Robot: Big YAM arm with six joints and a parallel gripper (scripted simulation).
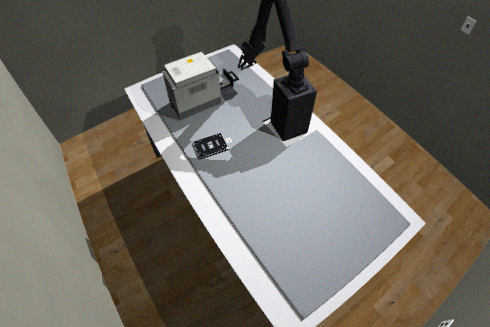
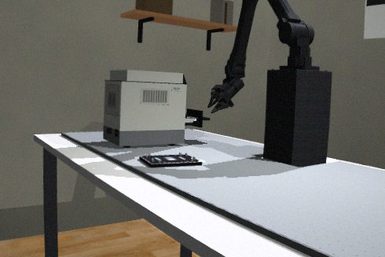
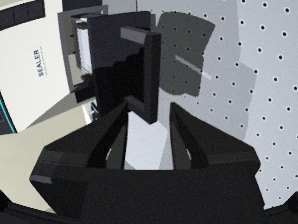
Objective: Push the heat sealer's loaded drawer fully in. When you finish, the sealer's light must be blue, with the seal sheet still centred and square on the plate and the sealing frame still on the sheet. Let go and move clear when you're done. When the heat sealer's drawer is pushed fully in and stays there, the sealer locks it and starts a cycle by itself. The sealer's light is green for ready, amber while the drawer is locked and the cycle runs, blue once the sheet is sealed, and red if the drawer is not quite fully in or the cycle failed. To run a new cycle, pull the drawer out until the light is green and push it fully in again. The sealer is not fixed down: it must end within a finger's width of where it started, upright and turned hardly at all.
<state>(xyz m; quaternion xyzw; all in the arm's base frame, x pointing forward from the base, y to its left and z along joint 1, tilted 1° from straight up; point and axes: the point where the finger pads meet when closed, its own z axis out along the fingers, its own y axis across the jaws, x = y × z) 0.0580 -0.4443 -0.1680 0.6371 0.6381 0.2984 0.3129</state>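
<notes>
Grey-matted white table [image 1: 227, 254], wood floor [image 1: 125, 259], wall shelf [image 2: 178, 20].

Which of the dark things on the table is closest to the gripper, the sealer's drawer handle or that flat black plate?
The drawer handle, sticking out of the sealer just below the gripper. The flat black plate lies apart on the mat, out in front of the sealer, well away from it.

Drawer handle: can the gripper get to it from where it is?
Probably yes. The gripper hangs just above and outboard of the drawer handle, holding nothing, and nothing sits between them. The wrist view shows the handle right ahead of the fingers.
</notes>
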